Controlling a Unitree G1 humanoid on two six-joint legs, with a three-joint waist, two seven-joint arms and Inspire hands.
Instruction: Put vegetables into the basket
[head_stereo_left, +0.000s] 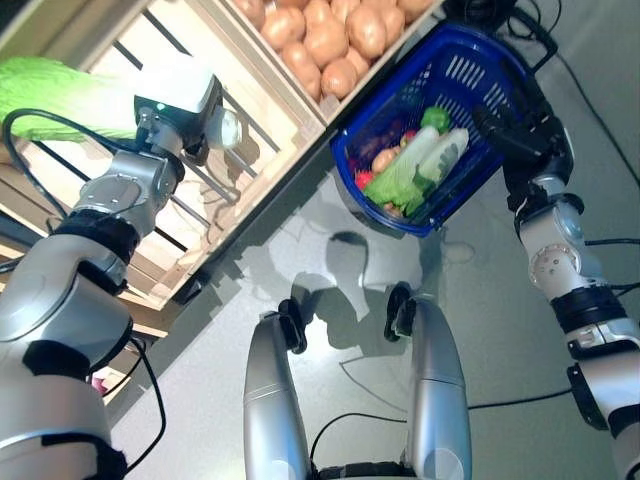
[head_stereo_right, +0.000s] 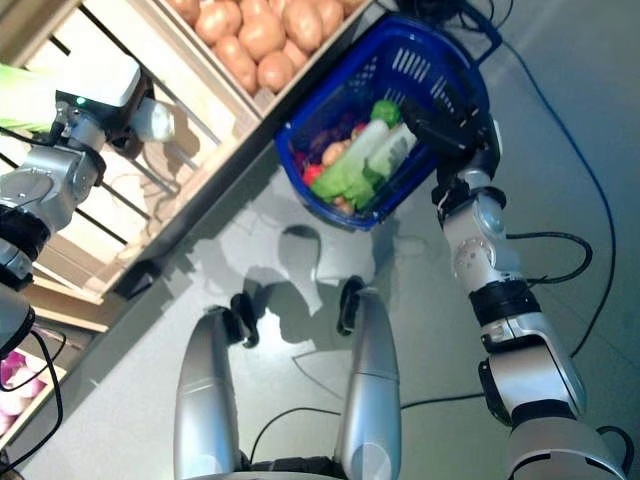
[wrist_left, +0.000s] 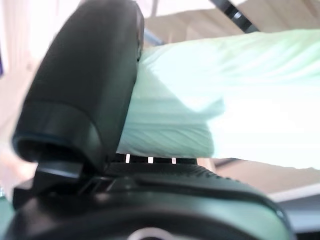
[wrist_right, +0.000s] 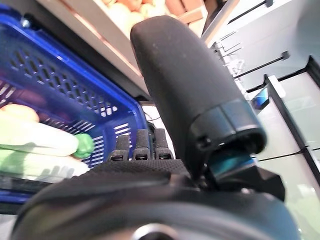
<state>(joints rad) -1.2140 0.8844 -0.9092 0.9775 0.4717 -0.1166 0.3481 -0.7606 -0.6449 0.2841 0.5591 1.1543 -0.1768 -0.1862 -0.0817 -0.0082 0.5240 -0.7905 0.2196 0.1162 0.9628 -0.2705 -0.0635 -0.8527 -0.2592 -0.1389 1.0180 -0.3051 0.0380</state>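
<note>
A pale green napa cabbage (head_stereo_left: 45, 90) lies in the slatted wooden crate (head_stereo_left: 262, 112) at the upper left. My left hand (wrist_left: 85, 90) is on it: in the left wrist view the thumb curls over the cabbage (wrist_left: 240, 90), which rests against the palm. My right hand (head_stereo_left: 515, 130) is open at the rim of the blue plastic basket (head_stereo_left: 398, 222) beside the shelf, not holding its handle. Inside the basket lie a leafy cabbage (head_stereo_left: 400, 180), a green pepper (head_stereo_left: 434, 118), a potato (head_stereo_left: 384, 160) and something red (head_stereo_left: 363, 178).
A neighbouring crate holds several potatoes (head_stereo_left: 330, 40). The wooden shelf edge (head_stereo_left: 250, 225) runs diagonally between the crates and the grey floor (head_stereo_left: 480, 330). A lower shelf shows at the bottom left.
</note>
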